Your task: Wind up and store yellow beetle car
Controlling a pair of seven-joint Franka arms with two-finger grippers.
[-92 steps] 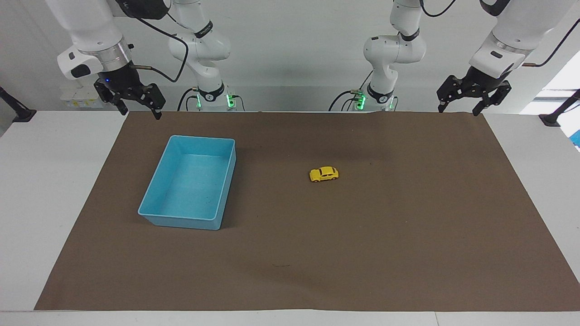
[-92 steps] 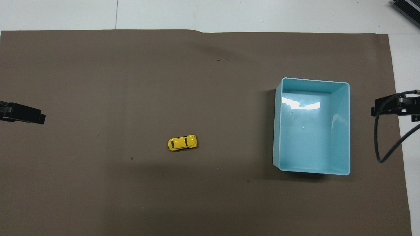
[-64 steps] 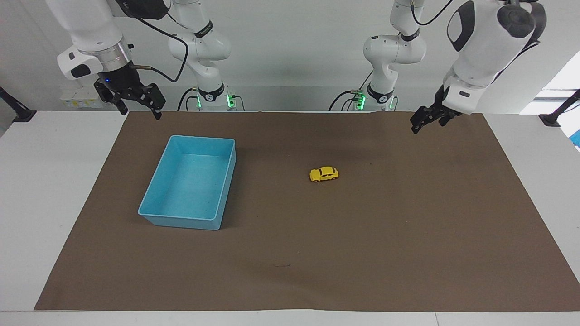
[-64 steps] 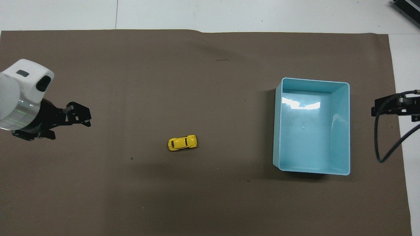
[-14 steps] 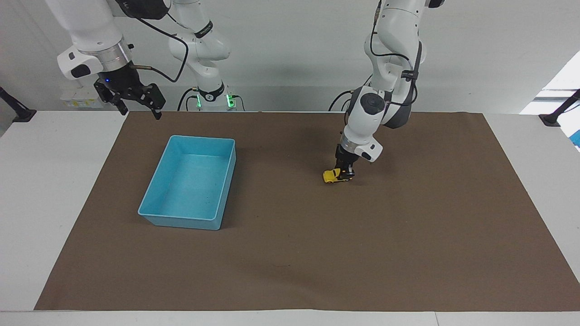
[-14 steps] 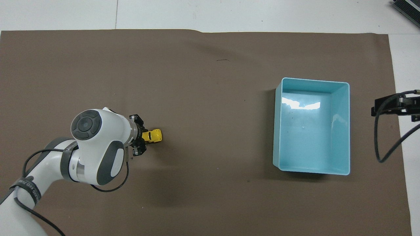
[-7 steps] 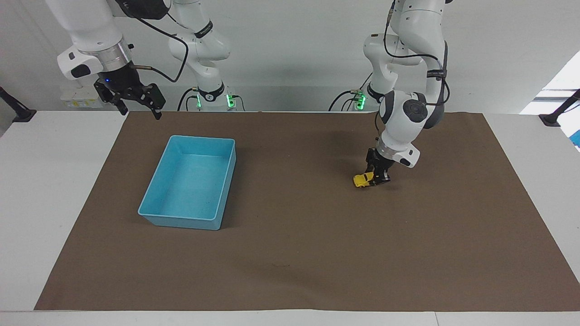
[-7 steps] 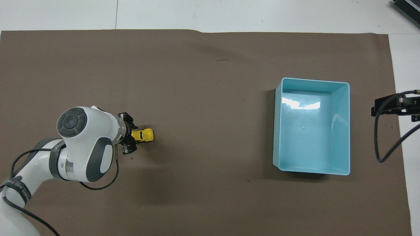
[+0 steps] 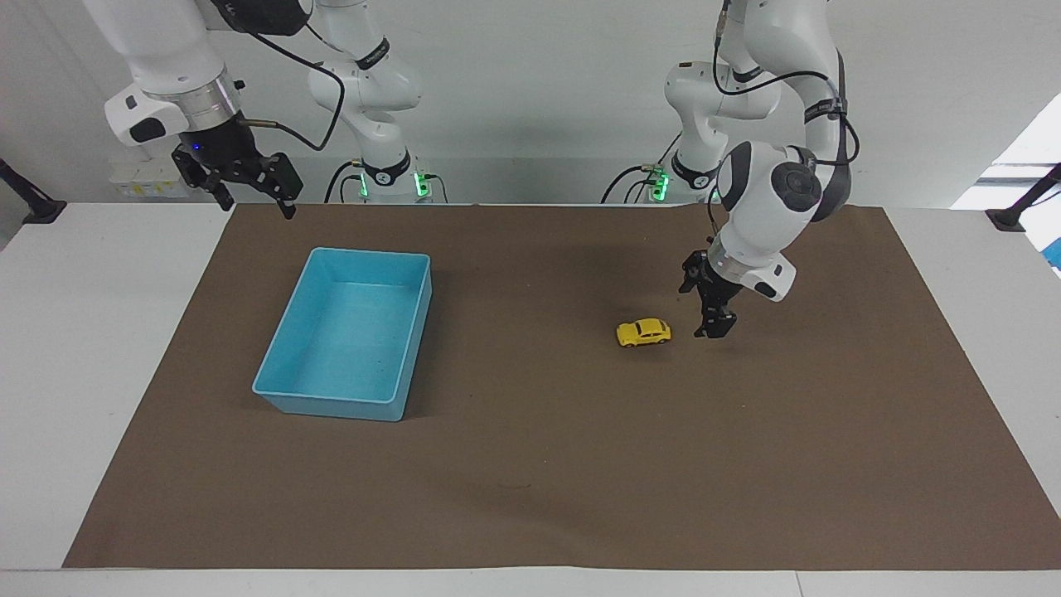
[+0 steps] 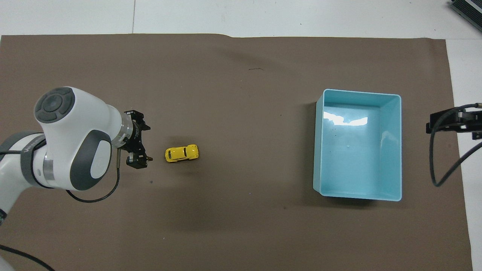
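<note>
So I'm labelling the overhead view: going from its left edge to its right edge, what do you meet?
Left gripper, open, over the brown mat → yellow beetle car on the mat → light blue bin → right gripper, waiting at the mat's edge.

Bright yellow beetle car [image 9: 643,332], light blue bin [image 9: 290,386], brown mat [image 9: 530,464]

Yellow beetle car [image 9: 643,332] [image 10: 182,153]: tiny, bright yellow, rounded body, dark windows, small black wheels. Sits upright on all wheels on the brown mat, lengthwise along the table's long axis. Free-standing, nothing touching it. Lies in the left arm's half of the table, well apart from the light blue bin [image 9: 283,365] [image 10: 319,150], roughly level with the bin's middle in distance from the robots.
</note>
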